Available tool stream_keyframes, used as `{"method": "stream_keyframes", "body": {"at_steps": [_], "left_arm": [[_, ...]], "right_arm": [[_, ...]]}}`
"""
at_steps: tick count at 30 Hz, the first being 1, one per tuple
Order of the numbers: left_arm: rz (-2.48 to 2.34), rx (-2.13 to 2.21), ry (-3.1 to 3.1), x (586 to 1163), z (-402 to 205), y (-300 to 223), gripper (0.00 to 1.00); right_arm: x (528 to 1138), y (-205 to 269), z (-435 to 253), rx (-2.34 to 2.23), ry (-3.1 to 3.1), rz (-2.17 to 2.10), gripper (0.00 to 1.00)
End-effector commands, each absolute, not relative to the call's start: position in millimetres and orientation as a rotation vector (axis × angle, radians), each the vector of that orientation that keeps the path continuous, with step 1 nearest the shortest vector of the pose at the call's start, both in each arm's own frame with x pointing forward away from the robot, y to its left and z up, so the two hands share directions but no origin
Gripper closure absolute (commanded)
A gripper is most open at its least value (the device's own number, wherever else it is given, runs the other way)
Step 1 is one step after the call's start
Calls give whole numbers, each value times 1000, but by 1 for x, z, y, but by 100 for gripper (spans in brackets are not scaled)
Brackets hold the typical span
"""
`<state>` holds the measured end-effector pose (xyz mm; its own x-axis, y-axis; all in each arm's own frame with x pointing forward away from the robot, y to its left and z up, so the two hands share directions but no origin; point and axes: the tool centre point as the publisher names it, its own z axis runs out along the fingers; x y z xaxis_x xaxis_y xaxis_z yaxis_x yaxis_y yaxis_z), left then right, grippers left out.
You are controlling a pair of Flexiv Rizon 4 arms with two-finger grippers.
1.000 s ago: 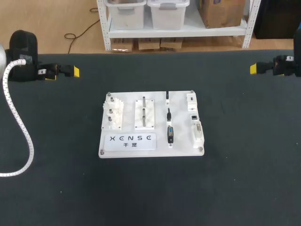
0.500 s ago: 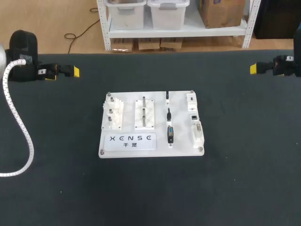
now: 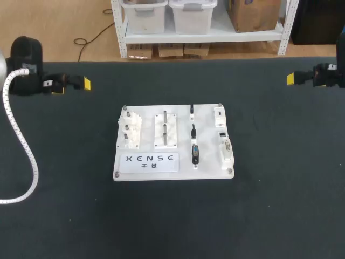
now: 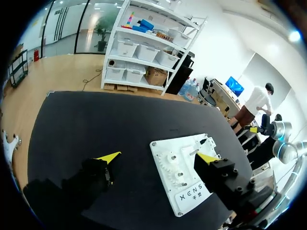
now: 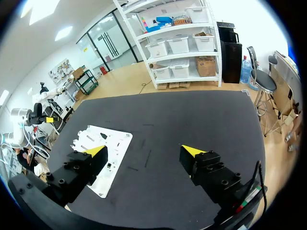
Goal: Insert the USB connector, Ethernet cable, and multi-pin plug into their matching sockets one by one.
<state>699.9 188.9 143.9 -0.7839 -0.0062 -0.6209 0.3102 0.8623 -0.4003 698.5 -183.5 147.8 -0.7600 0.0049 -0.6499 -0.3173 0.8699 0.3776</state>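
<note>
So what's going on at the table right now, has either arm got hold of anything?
Nothing is being handled at this moment. The left gripper and the right gripper sit at the far corners of the table, both open and empty, well away from the white board in the middle. On the board, three dark plugs lie in a column, apart from the sockets along its right edge, so none looks inserted yet.
</note>
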Motion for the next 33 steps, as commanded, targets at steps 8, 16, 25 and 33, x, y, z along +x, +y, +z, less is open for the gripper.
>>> {"method": "stream_keyframes", "body": {"at_steps": [8,16,25,33], "left_arm": [[-755,1055,2183,746,176,174,0],[-921,1677,1854,744,192,123,0],[-920,2141,1612,707,176,82,0],[-744,2259,1672,682,140,73,0]], "right_arm": [[698,-183,148,-223,2366,623,0],[698,-183,148,-223,2366,623,0],[698,-183,148,-223,2366,623,0],[698,-183,148,-223,2366,623,0]]}}
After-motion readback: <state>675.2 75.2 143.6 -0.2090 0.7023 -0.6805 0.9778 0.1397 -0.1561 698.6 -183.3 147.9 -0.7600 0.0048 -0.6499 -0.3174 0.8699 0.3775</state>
